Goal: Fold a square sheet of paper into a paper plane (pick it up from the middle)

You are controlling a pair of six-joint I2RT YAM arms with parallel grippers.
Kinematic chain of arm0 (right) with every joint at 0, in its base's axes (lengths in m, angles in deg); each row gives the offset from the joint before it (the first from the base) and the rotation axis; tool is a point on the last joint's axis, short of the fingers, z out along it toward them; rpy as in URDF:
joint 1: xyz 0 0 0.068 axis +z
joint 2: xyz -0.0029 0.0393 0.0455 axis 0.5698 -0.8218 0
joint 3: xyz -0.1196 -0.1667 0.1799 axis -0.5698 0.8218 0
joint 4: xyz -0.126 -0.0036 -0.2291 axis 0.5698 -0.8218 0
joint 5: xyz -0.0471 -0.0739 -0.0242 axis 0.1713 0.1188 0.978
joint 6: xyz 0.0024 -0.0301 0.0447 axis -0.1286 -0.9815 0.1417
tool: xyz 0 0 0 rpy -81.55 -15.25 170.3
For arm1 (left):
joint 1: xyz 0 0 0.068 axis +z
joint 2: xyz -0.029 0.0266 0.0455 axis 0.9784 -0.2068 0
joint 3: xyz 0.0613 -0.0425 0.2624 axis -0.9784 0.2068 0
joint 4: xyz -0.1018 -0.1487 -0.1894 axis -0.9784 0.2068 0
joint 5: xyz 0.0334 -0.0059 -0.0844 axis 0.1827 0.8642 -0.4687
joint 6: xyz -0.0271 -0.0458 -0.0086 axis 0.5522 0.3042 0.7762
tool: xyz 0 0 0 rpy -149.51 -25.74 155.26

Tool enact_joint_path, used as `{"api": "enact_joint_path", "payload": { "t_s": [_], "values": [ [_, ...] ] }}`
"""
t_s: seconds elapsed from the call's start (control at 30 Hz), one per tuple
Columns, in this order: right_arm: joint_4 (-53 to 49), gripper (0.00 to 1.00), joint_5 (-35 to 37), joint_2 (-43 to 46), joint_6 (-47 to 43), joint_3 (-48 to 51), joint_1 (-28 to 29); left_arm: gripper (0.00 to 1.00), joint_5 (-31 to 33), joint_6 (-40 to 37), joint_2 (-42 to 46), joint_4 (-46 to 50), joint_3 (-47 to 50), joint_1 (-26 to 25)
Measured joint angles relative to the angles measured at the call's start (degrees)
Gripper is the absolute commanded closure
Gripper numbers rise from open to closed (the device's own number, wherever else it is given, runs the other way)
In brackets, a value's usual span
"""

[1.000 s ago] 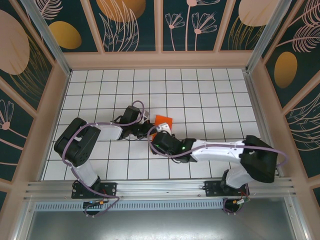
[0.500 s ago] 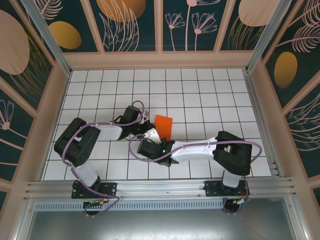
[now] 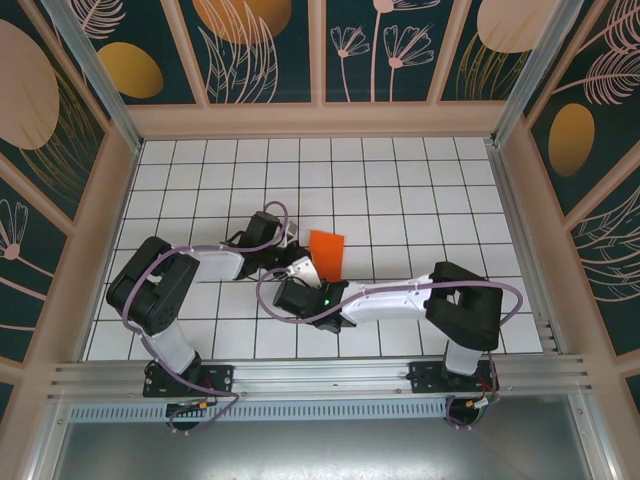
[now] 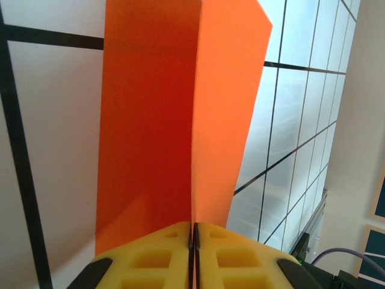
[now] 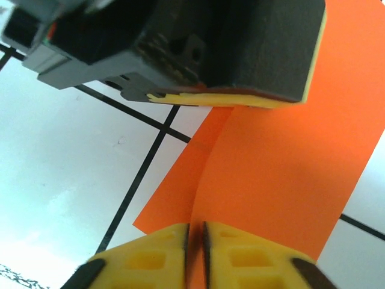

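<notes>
Orange sheet of paper (image 3: pixel 326 252), folded w/ a centre crease, is at mid table (image 3: pixel 420 190), just past both wrists. I see left gripper (image 4: pixel 193 232) clamped tight on its near edge. Right gripper (image 5: pixel 194 233) pinches the same sheet at another edge, jaws nearly touching, close beside the left one

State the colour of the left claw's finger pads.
Yellow pads, clearest in the left wrist view, clamped on the thin bright orange paper sheet.
</notes>
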Motion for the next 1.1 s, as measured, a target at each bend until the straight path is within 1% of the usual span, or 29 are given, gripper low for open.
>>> {"api": "enact_joint_path", "payload": {
  "t_s": [0.07,0.13,0.23,0.3,0.33,0.37,0.43,0.5,0.57,0.6,0.67,0.73,0.83,0.97,1.1],
  "values": [
    [0.44,0.97,-0.85,0.46,-0.22,0.48,-0.2,0.79,0.02,-0.31,0.81,0.31,0.0,0.0],
    [1.16,0.99,-1.79,1.31,-0.35,1.27,-0.44,0.75,0.31,-0.48,1.44,0.74,-0.11,0.0],
    [2.82,1.0,-3.85,3.48,-0.55,3.21,-1.27,0.6,2.32,-1.03,3.04,2.4,-0.11,0.0],
    [4.48,1.0,-6.01,5.46,-0.96,5.03,-2.4,0.57,4.46,-1.16,4.79,4.17,-0.11,0.0],
    [5.9,1.0,-7.91,6.75,-1.33,6.27,-3.37,0.52,5.95,-1.07,5.99,5.22,-0.07,0.0],
    [7.76,1.0,-10.43,8.2,-1.66,7.69,-4.57,0.44,7.5,-1.18,7.34,5.81,0.17,0.0],
    [11.21,1.0,-15.52,10.78,-2.01,10.54,-7.13,0.4,10.19,-0.85,10.93,6.82,1.29,0.0],
    [14.45,1.0,-20.57,13.2,-2.36,13.38,-9.9,0.38,12.17,-0.42,15.02,7.67,2.91,0.0],
    [17.42,1.0,-25.7,15.61,-2.6,16.24,-13.0,0.38,13.79,-0.31,19.52,8.09,4.92,0.0],
    [18.49,1.0,-27.87,16.59,-2.6,17.33,-14.19,0.4,14.23,-0.28,21.27,8.35,5.73,0.0],
    [20.52,0.99,-32.33,18.78,-2.75,19.5,-16.98,0.48,14.58,-0.09,24.61,8.7,7.43,0.0],
    [22.45,0.99,-35.98,20.37,-2.8,21.24,-19.34,0.57,14.14,0.02,26.05,8.7,8.66,0.0],
    [24.83,0.99,-40.76,21.73,-2.82,23.34,-22.6,0.65,12.72,-0.17,26.18,8.7,10.58,-0.17],
    [26.27,0.98,-44.41,21.79,-2.82,24.87,-25.14,0.71,10.78,-0.37,24.72,8.59,11.69,-1.75],
    [26.62,0.98,-46.31,21.75,-2.8,25.31,-26.08,0.75,9.53,-0.76,20.59,7.72,11.56,-4.39]
  ]
}}
